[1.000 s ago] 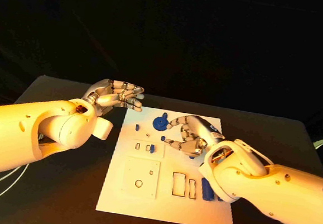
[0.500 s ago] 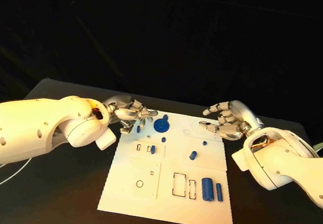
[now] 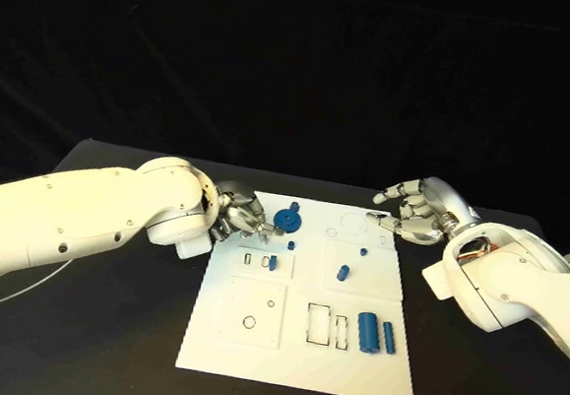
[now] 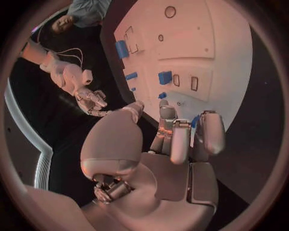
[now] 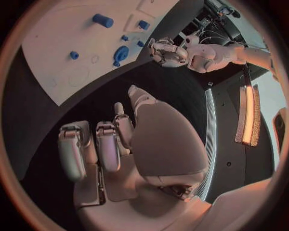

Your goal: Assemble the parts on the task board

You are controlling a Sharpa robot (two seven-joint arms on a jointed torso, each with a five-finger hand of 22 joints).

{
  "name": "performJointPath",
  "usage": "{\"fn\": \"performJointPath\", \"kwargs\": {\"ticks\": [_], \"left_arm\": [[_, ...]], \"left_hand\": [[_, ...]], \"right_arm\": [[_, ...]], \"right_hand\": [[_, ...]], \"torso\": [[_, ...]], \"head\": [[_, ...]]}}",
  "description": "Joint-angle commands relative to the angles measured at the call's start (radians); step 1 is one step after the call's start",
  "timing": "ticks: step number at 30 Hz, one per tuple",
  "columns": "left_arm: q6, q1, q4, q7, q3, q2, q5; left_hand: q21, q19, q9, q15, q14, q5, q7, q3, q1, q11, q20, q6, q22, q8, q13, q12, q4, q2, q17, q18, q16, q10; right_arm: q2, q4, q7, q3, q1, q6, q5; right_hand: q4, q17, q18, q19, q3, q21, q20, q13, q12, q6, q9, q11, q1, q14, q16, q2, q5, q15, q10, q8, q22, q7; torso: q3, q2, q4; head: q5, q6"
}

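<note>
Parts (image 3: 373,331), small and blue, lie scattered on the white task board (image 3: 298,359) mid-table. Your left hand (image 3: 237,217) curls at the board's far-left corner beside a blue disc (image 3: 287,221); whether it pinches anything is hidden. Your right hand (image 3: 416,216) hovers loosely spread, empty. Next, judge a grasp on that disc.

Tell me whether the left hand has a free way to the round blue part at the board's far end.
Probably yes. The left hand sits at the task board's edge right beside the round blue part, with nothing between them; the right hand is off across the board.
</note>
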Motion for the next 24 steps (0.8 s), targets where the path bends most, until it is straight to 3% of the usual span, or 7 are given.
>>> {"fn": "performJointPath", "kwargs": {"ticks": [1,9,24], "left_arm": [[0.089,0.006,-0.012,-0.052,-0.004,0.014,-0.077],[0.16,0.023,-0.055,-0.066,-0.019,0.062,-0.129],[0.27,0.028,-0.109,-0.08,-0.033,0.114,-0.149]], "left_hand": [[0.004,0.006,0.003,-0.006,0.06,-0.004,-0.004,-0.008,-0.012,-0.001,-0.001,0.001,0.002,0.005,0.004,0.006,-0.001,0.002,0.162,-0.021,0.004,0.006],[0.005,0.006,0.012,-0.008,0.062,-0.006,-0.007,-0.026,-0.041,-0.003,-0.003,0.0,0.005,0.011,0.007,0.01,-0.001,0.013,0.166,-0.021,0.006,0.006],[0.001,-0.005,0.02,-0.004,0.056,-0.02,-0.001,-0.062,-0.087,0.002,-0.002,-0.018,-0.004,0.001,-0.035,-0.023,-0.001,0.027,0.156,-0.019,-0.001,-0.038]], "right_arm": [[0.002,-0.003,-0.011,0.0,0.001,0.014,0.004],[0.007,-0.012,-0.014,0.0,0.001,0.012,0.003],[0.014,-0.02,-0.018,-0.001,0.0,0.005,0.001]], "right_hand": [[0.002,0.21,-0.013,0.103,0.005,0.002,-0.004,0.044,0.002,-0.008,0.0,0.0,0.001,0.091,-0.003,-0.01,0.003,-0.004,0.002,0.004,0.261,0.001],[0.002,0.208,-0.013,0.102,0.006,0.001,-0.004,0.041,0.0,-0.01,0.0,0.0,0.0,0.091,-0.004,-0.01,0.002,-0.004,0.0,0.004,0.26,0.001],[0.004,0.208,-0.013,0.101,0.007,0.0,-0.004,0.04,-0.001,-0.013,-0.001,0.0,-0.002,0.091,-0.004,-0.011,0.003,-0.003,-0.001,0.005,0.259,0.002]], "torso": [[-0.0002,0.001,-0.0002],[-0.0005,0.001,0.0005],[-0.0018,0.002,-0.0006]], "head": [[0.003,0.002],[0.003,-0.012],[-0.001,-0.021]]}}
